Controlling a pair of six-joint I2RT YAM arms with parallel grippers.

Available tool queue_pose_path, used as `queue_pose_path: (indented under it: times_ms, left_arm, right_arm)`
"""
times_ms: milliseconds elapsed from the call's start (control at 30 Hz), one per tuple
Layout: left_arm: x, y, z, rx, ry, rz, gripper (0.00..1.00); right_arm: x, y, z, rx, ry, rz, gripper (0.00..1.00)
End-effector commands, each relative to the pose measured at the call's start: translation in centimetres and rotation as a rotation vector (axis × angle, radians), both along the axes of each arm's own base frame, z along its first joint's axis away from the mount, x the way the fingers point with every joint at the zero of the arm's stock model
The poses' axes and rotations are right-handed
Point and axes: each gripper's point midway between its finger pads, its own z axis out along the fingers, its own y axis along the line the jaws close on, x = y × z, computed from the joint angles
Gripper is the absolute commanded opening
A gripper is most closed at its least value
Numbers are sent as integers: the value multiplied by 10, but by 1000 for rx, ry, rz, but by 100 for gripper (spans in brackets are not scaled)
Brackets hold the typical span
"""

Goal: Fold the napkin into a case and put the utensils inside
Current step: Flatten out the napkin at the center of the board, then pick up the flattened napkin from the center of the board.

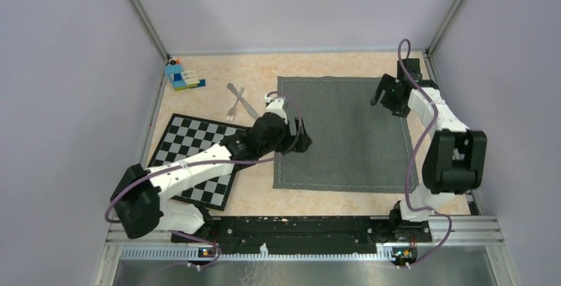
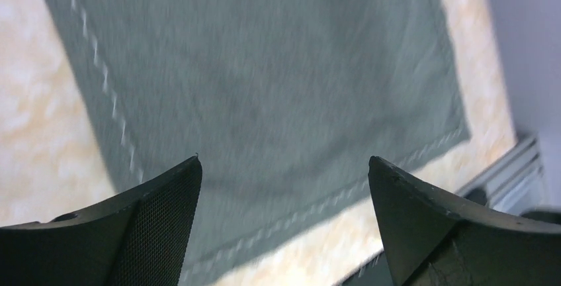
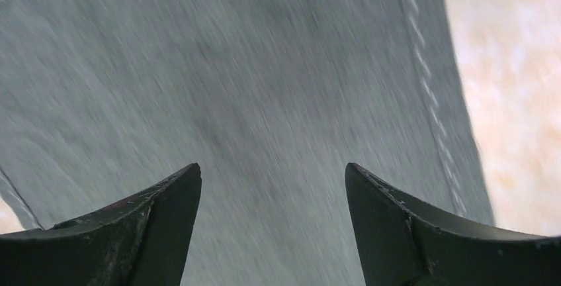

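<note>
Near first: checkered mat (image 1: 177,142) on the near-left tabletop (image 1: 251,193), my left arm lying across it. Napkin (image 1: 344,134) sits right of centre, spread flat, no fold in it, so no case yet. I judge I'm at the first fold.

Left claw (image 2: 284,160) is over the napkin's left edge, fingers apart, nothing between them. Right claw (image 3: 272,165) is farther back, over the cloth near its right edge, also apart and empty.

Far left of the napkin, the utensils (image 1: 237,104) lie crossed on bare tabletop, apart from the cloth. Toy-brick block (image 1: 182,76) is in the far-left corner.

Next move, my guess: bring both claws down onto one hem, pinch it and carry it across evenly.

The top view alone shows the utensils, mat and block. The wrist views show the gaps between the fingers and the hem stitching, but both are blurred.
</note>
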Motion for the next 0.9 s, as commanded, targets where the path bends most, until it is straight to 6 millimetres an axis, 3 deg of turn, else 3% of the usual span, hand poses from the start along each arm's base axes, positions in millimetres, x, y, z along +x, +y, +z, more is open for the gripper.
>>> queue_pose_path:
  times_ms: [0, 67, 133, 200, 367, 567, 867]
  left_arm:
    - [71, -38, 54, -234, -165, 96, 99]
    - [98, -43, 46, -255, -183, 148, 99]
    - [124, -42, 32, -259, -172, 204, 99]
    - [147, -42, 18, -255, -168, 246, 99]
    - [191, -47, -15, -248, -129, 296, 99]
    - [215, -42, -53, -236, -94, 347, 99]
    - [247, 2, -111, -223, 17, 488, 99]
  right_arm:
    - [97, 9, 17, 96, -210, 99, 79]
    - [127, 10, 15, 110, -239, 126, 79]
    - [148, 8, -4, 104, -218, 141, 80]
    - [168, 0, -10, 78, -218, 138, 80]
    - [200, -11, -38, 94, -185, 112, 81]
    - [220, -17, -66, 67, -176, 118, 81]
    - [246, -6, -103, 139, -156, 150, 81]
